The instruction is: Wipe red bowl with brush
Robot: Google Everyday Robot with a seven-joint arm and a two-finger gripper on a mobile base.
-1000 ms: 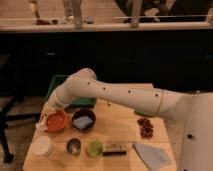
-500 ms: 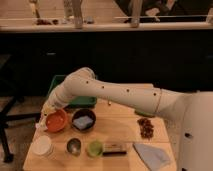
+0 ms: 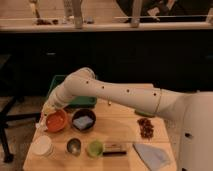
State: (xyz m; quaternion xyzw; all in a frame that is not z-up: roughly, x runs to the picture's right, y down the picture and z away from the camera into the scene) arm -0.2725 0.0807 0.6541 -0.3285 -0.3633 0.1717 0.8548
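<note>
Single camera view of the wooden bench (image 3: 120, 131), described from the near edge to the far wall.

Nearest row, in front of the claw: a white cup (image 3: 42, 146) is seen almost straight in front of it. To the picture-right of the cup, a metal cup (image 3: 74, 146), a green cup (image 3: 94, 148) and a short block brush (image 3: 115, 148) are lined up. A blue cloth (image 3: 153, 154) is laid at the near corner, well apart from the claw.

Middle row: the claw (image 3: 46, 113) is held high, seen at the picture-left rim of the red bowl (image 3: 57, 121). Its fingers are drawn together, and they are not clamped on the brush (image 3: 40, 125). A pale thing is seen, projecting below the claw just outside the bowl's rim. A dark bowl (image 3: 74, 116) is set just beside the red bowl, on the side away from the claw, and a blue sponge (image 3: 84, 121) is held in it. A brown heap (image 3: 146, 127) is seen far to the picture-right of the claw.

Behind the claw: a green tray (image 3: 80, 101) is partly covered by the white arm (image 3: 115, 92), which is stretched across from the picture-right.

Farthest: a dark cabinet front (image 3: 125, 55) is shown beyond the bench.
</note>
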